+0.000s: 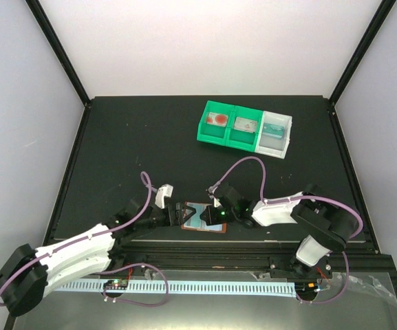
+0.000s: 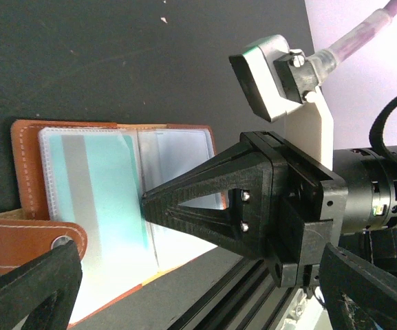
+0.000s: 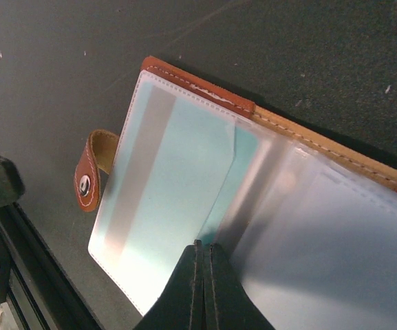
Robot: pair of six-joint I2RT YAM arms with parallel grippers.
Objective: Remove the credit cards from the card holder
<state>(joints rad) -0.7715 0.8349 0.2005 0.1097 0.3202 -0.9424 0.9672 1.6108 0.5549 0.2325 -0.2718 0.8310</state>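
Observation:
The card holder (image 1: 212, 229) lies spread open near the table's front edge, its reddish-brown rim (image 3: 205, 95) and snap tab (image 3: 88, 180) showing. A pale blue credit card (image 3: 164, 165) with a silver stripe sits in the left clear pocket (image 2: 95, 185). My right gripper (image 3: 204, 246) is shut, its tips pinched together on that card's inner edge beside the middle fold. It reaches in from the right (image 1: 210, 216). At the holder's left end my left gripper (image 1: 178, 214) stands wide open, its fingers (image 2: 26, 289) low by the tab (image 2: 26, 237), holding nothing.
Two joined green bins (image 1: 229, 125) and a white bin (image 1: 275, 134) stand at the back right, each with something inside. A black metal rail (image 1: 253, 240) runs along the table's front edge just in front of the holder.

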